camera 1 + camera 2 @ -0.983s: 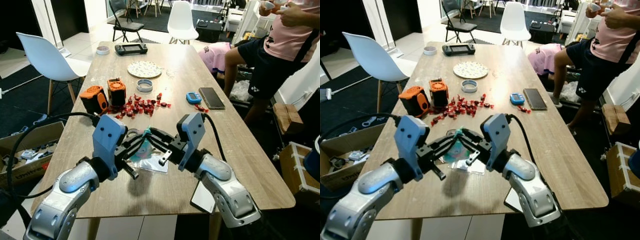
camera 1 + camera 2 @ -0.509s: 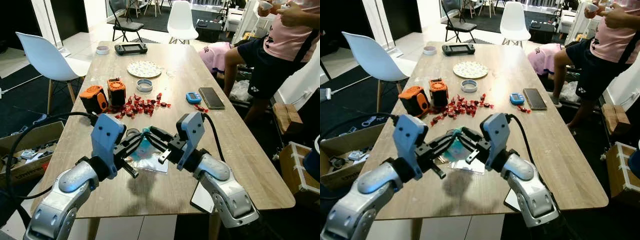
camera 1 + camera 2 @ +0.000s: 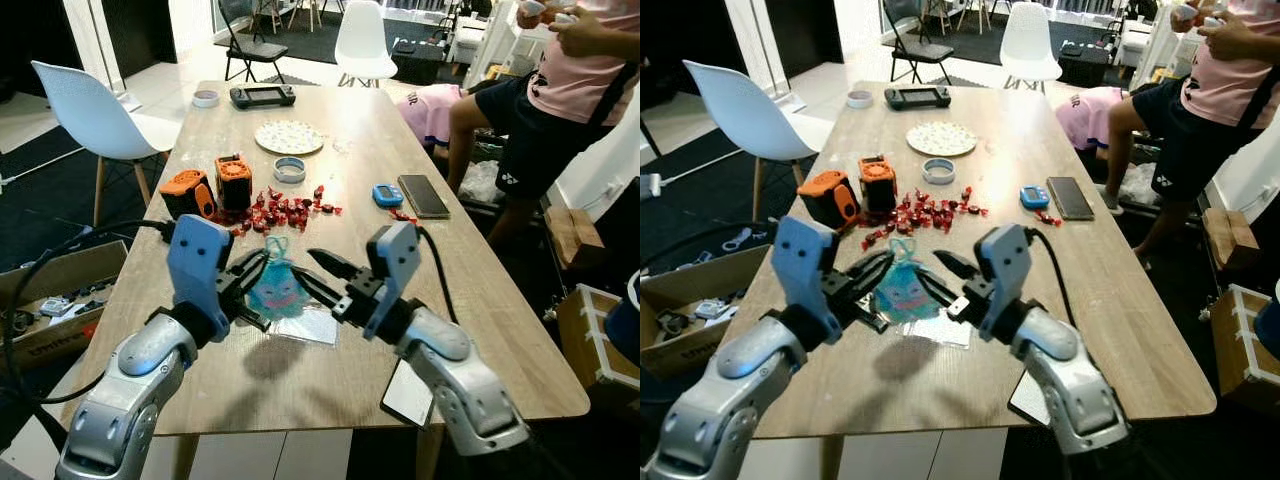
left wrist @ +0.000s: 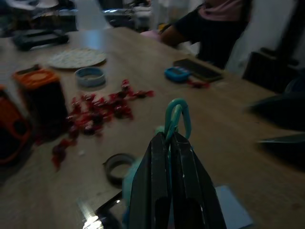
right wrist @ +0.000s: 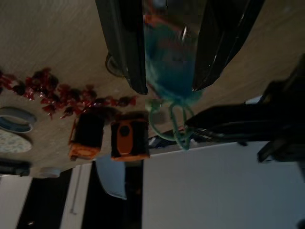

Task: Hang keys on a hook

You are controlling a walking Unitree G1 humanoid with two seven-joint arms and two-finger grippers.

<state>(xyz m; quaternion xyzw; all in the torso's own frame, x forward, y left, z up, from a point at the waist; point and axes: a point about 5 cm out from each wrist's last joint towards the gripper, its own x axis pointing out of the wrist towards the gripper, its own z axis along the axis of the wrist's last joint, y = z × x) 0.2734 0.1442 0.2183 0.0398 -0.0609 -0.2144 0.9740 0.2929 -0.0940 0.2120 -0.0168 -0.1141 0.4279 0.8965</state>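
Teal pouch (image 3: 276,288) pinched in left gripper (image 3: 252,283), above table (image 3: 500,300)

The left gripper (image 3: 255,283) has smooth, matt black plastic fingers (image 4: 162,191) closed on a teal cord loop (image 4: 177,117), from which a soft teal cloth pouch (image 3: 276,290) hangs between it and the right gripper (image 3: 322,280). The right gripper's fingers (image 5: 125,45) (faintly glossy) stand apart beside the pouch. Under both, the table (image 3: 500,300) is pale, matt wood grain; below the pouch lies a shiny clear plastic sleeve (image 3: 305,328). Beyond are crinkly, glossy red wrappers (image 3: 285,212)
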